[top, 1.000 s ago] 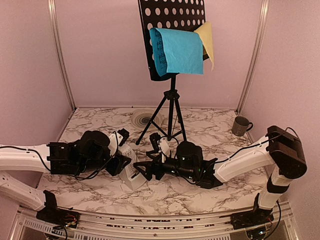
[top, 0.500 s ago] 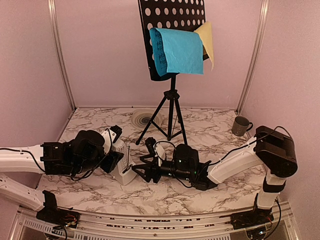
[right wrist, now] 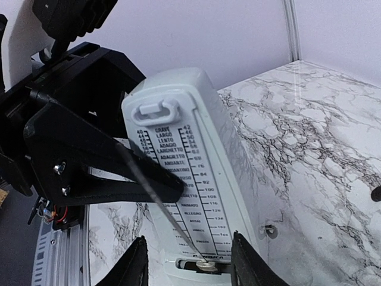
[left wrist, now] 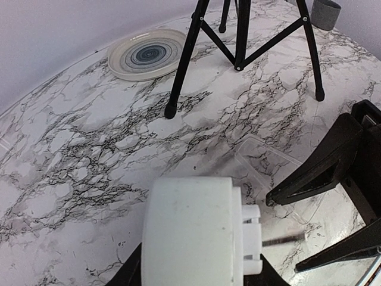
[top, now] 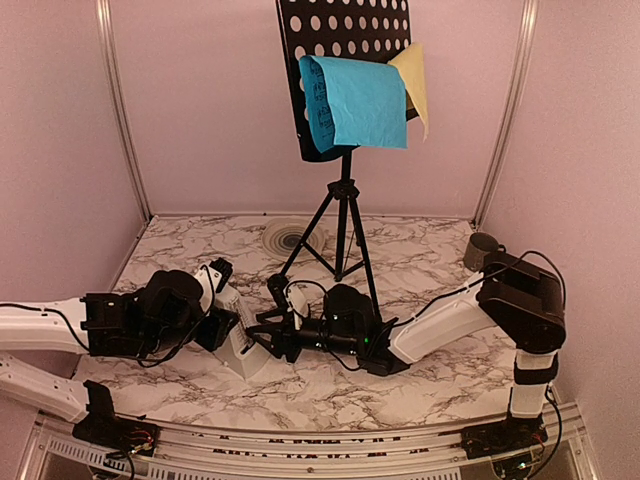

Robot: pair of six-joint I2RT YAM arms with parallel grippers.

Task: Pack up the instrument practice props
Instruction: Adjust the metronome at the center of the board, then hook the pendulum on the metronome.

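Right gripper [right wrist: 189,262] nearer, grip unclear, jaws astride white pyramid metronome [right wrist: 184,173] in left gripper [top: 230,318]

Small white pyramid metronome [top: 243,350] near-centre on marble-patterned table [top: 430,380], between left gripper [top: 230,322] and right gripper [right wrist: 190,238]. Black perforated tripod music stand [top: 344,195] behind it; blue paper page [top: 360,100] and, to its right, yellow paper page [top: 418,75] draped over its desk. Round ringed plate [top: 283,238] left of tripod; dark mug [top: 480,243] far right.

Two arms of glossy white tubular shells [top: 440,325] joined by bulky matte black motor housings [top: 522,300]; thin black cables [top: 455,295] loop alongside; black angular jaws bear small silver screws [right wrist: 59,168].
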